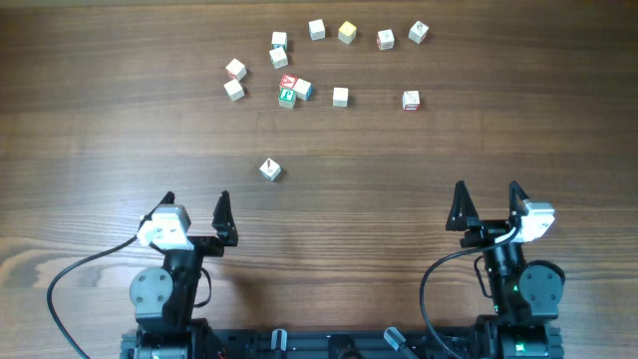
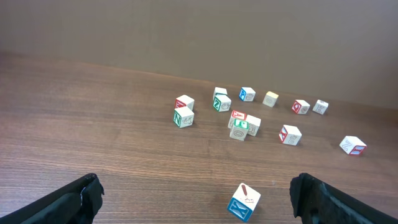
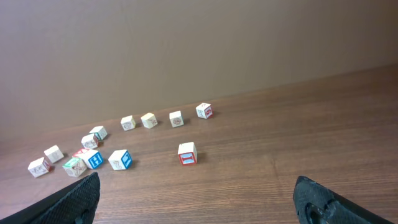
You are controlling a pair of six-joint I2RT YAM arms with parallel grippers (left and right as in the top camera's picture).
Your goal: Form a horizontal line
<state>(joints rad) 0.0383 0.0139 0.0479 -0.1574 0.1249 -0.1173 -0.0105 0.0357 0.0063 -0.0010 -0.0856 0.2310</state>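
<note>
Overhead view. We see the letter cubes scattered loosely across the upper centre of the frame, not in a row; a cluster of three touches left of centre, and a lone cube lies below. The left gripper and the right gripper, at the bottom, have fingers spread wide and hold nothing.

The counter is dark brown wood with streaky grain, smooth and matt. The letter cubes are pale, bare-looking wood with faces printed in red, green and blue; one cube looks yellower. The fingers are matt black, faintly grainy plastic.
</note>
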